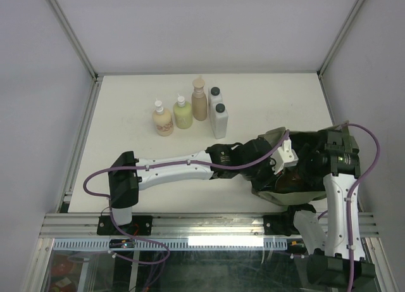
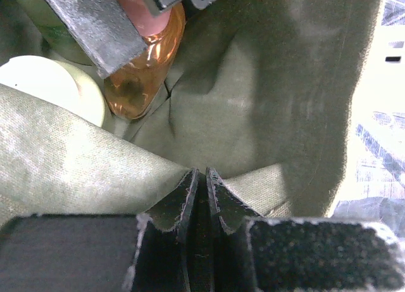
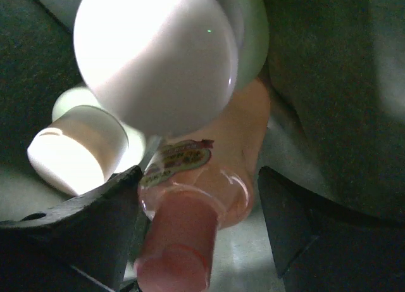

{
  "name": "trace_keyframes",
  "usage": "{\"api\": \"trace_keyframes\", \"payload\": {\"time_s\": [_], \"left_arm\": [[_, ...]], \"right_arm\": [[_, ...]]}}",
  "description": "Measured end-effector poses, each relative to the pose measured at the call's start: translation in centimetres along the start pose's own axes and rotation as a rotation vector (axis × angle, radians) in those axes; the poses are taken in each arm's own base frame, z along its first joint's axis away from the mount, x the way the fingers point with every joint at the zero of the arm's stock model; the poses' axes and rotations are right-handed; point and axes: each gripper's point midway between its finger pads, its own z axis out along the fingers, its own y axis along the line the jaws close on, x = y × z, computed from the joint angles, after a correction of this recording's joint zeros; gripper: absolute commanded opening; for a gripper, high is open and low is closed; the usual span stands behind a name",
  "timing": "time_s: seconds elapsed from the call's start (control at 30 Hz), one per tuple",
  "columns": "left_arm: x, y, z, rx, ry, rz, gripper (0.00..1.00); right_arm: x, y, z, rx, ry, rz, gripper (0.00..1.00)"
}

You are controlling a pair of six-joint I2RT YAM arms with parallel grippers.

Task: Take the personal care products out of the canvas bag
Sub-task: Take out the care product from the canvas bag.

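Lower right of the top view: both arms reach into the canvas bag (image 1: 267,182).
My left fingers (image 2: 182,206) are clamped on a fold of its fabric. My right fingers (image 3: 95,219) stand open astride an orange bottle (image 3: 218,156) inside it, and five bottles (image 1: 183,113) stand upper centre on the bench (image 1: 126,149).

White wall panels (image 1: 209,26) stand behind the cream table (image 1: 266,95) and at both its sides, joined by aluminium posts (image 1: 69,32). An aluminium rail (image 1: 209,225) runs along the table's near edge, with a bright light strip (image 1: 224,241) just outside it.
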Motion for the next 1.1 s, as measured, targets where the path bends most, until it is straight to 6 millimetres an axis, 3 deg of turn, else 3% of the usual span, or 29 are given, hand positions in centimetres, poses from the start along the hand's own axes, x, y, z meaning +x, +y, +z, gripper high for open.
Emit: {"api": "trace_keyframes", "payload": {"time_s": [0.1, 0.2, 0.3, 0.43, 0.47, 0.8, 1.1], "left_arm": [[0.1, 0.1, 0.0, -0.001, 0.003, 0.005, 0.09], [0.2, 0.2, 0.0, -0.007, 0.007, 0.014, 0.09], [0.2, 0.3, 0.0, -0.014, 0.008, 0.021, 0.09], [0.2, 0.5, -0.1, -0.021, 0.007, 0.027, 0.10], [0.1, 0.5, -0.1, -0.022, 0.008, 0.028, 0.10], [-0.3, 0.6, -0.4, -0.035, 0.028, 0.054, 0.18], [-0.5, 1.0, -0.7, -0.056, 0.037, 0.069, 0.33]], "right_arm": [[-0.2, 0.0, 0.5, 0.028, 0.024, 0.003, 0.67], [-0.2, -0.1, 0.7, 0.052, 0.032, -0.003, 0.50], [-0.2, -0.4, 0.5, 0.067, 0.018, -0.008, 0.43], [-0.2, -0.7, 0.2, 0.076, 0.009, -0.014, 0.06], [-0.2, -0.7, 0.1, 0.076, 0.008, -0.018, 0.00], [-1.6, 0.1, -2.4, 0.009, -0.085, -0.076, 0.00], [-2.2, 0.7, -3.7, -0.035, -0.129, -0.108, 0.00]]}}
